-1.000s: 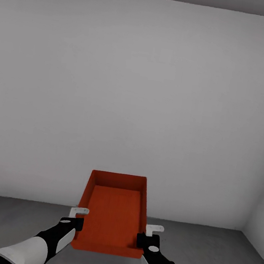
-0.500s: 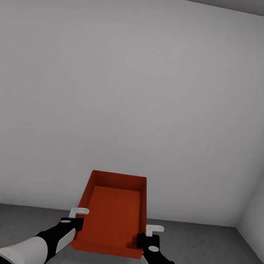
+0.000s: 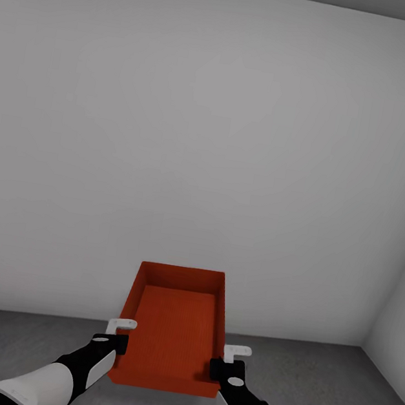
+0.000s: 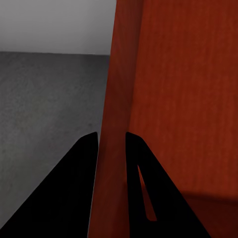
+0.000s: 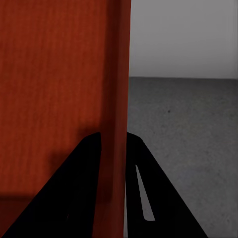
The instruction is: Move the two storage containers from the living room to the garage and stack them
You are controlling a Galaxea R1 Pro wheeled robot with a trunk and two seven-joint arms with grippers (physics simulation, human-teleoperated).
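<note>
1. An orange-red storage container is sitting in the lower centre of the head view, held up in front of the robot above the floor, with its open top facing the camera and nothing inside it.
2. The left end effector is gripping the container's left wall near the corner closest to the robot, at the lower left of the bin in the head view.
3. In the left wrist view, the two dark fingers are pinching the thin orange-red wall, one finger on each face of it.
4. The right end effector is gripping the right wall near its close corner, at the lower right of the bin.
5. In the right wrist view, its dark fingers are likewise closing on the container wall, one on either side.
6. The dark grey speckled floor is running across the bottom of the head view and is showing beside the wall in both wrist views.
7. A plain white-grey wall is taking up most of the head view, meeting a second wall in a corner at the right edge.
</note>
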